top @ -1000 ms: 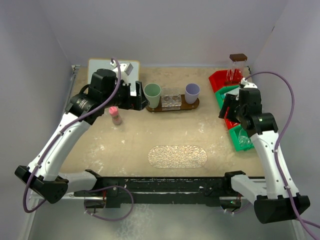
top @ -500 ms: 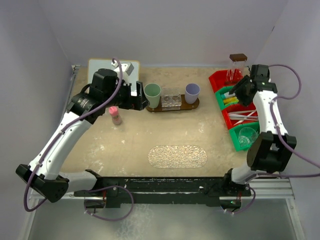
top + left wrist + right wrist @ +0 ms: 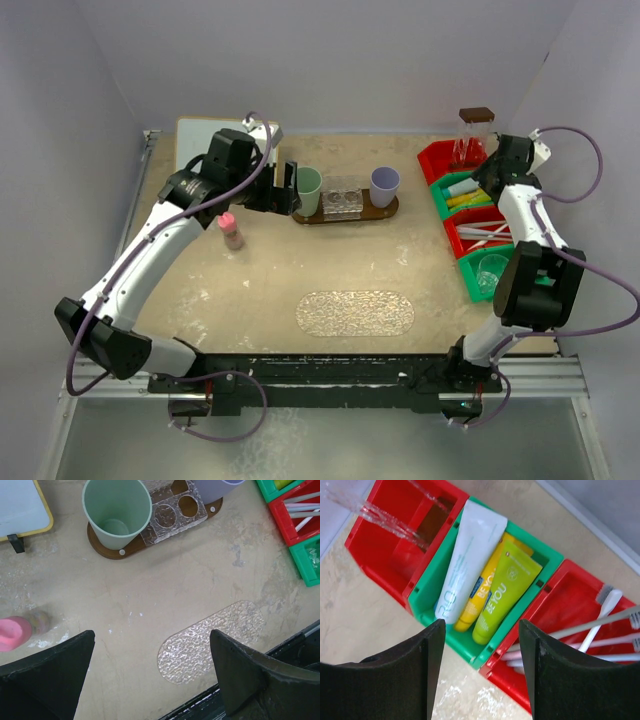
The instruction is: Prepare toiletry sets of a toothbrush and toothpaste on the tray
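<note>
Toothpaste tubes [image 3: 486, 591], three soft plastic ones, lie side by side in the open green plastic bin [image 3: 427, 587] directly below my right pincer [image 3: 480, 625], framed between its two dark fingers. That pincer is released: partly open, nothing in it. Across the bin, left to right in the wrist view: white tube [image 3: 470, 555], yellow tube [image 3: 512, 539], lime-green tube [image 3: 512, 580]. All three long axes share one slant, narrow cap ends toward me, flat crimped ends away and to the right. My finger gap runs roughly crosswise to that slant, so I judge a close would pinch across a tube's width, not along it; a small wrist turn may square it. The lime-green tube sits nearest the gap's midline. Just beyond, set against the green bin, is a red plastic bin [image 3: 560, 587] holding slim pale toothbrushes [image 3: 600, 612]. Far across the table [image 3: 150, 595] is the brown oval wooden tray [image 3: 105, 547] with a mint-green plastic cup [image 3: 117, 510], a clear rack [image 3: 170, 517] with empty holes, and a lilac plastic cup [image 3: 217, 484]. My left pincer [image 3: 151, 635] hangs near that tray, released and empty, well apart from the tubes. The right arm is far nearer, so I reckon the pick is its job.
</note>
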`<act>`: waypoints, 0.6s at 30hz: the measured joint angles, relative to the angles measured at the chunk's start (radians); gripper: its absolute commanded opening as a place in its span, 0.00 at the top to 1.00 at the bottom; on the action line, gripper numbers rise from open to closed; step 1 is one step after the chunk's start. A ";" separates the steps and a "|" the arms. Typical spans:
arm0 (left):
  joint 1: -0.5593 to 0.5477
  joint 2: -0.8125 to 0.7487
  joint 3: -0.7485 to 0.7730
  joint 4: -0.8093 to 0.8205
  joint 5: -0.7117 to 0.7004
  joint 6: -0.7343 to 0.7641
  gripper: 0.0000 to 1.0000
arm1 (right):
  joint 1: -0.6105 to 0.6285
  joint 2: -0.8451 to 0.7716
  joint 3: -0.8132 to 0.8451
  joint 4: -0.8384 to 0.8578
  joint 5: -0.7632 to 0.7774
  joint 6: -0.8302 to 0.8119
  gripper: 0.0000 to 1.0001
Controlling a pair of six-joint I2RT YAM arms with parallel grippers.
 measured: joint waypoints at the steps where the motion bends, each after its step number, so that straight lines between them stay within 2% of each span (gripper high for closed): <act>1: 0.000 0.006 0.000 0.000 -0.002 0.005 0.07 | -0.005 0.001 -0.013 0.027 0.001 -0.012 0.39; 8: 0.002 0.051 0.001 0.000 -0.002 0.024 0.07 | -0.062 0.047 -0.062 0.194 -0.005 -0.082 0.40; 18: 0.003 0.078 0.012 -0.005 0.005 0.032 0.06 | -0.116 0.074 -0.115 0.282 -0.048 -0.098 0.45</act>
